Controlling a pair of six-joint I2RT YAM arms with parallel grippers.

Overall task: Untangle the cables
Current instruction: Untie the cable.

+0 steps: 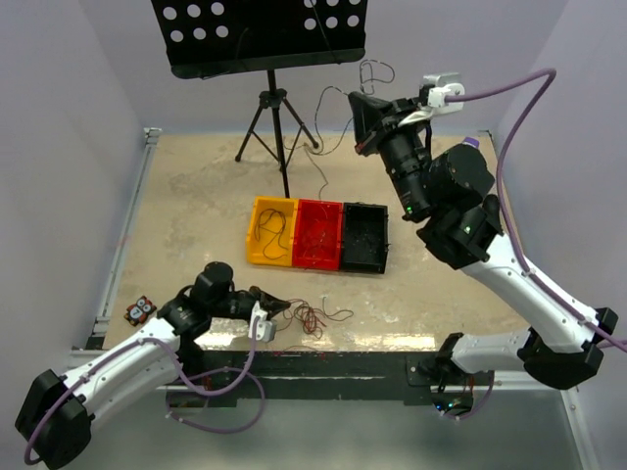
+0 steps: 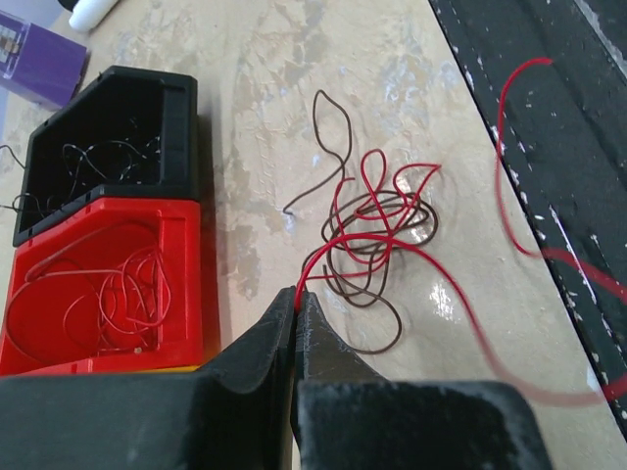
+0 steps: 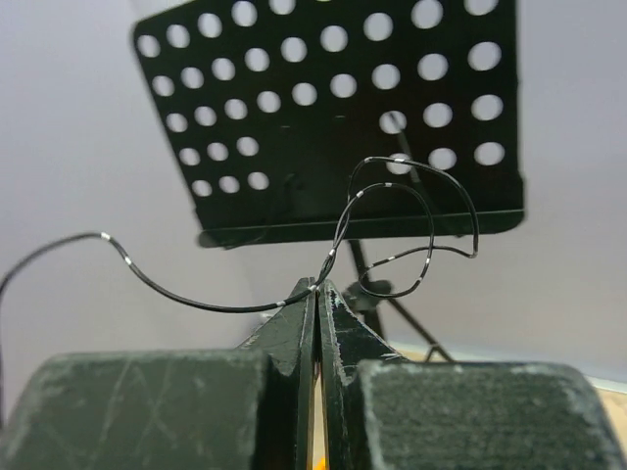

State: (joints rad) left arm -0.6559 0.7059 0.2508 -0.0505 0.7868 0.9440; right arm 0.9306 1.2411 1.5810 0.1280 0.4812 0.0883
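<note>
The cables (image 1: 312, 318) lie as a small clump of thin red and dark wires near the table's front edge, and the same clump (image 2: 377, 235) shows in the left wrist view. My left gripper (image 1: 279, 308) is low beside the clump. Its jaws (image 2: 297, 294) are shut on a red wire (image 2: 460, 294) that runs out of the tangle. My right gripper (image 1: 359, 98) is raised high at the back, near the music stand. It is shut (image 3: 318, 287) on a thin black wire with white bands (image 3: 392, 211), which loops above the fingertips.
A yellow bin (image 1: 269, 230), a red bin (image 1: 315, 235) and a black bin (image 1: 364, 238) stand side by side mid-table, each holding thin wires. A perforated black music stand (image 1: 260, 34) on a tripod stands at the back. A small box (image 1: 140, 311) sits at the table's left edge.
</note>
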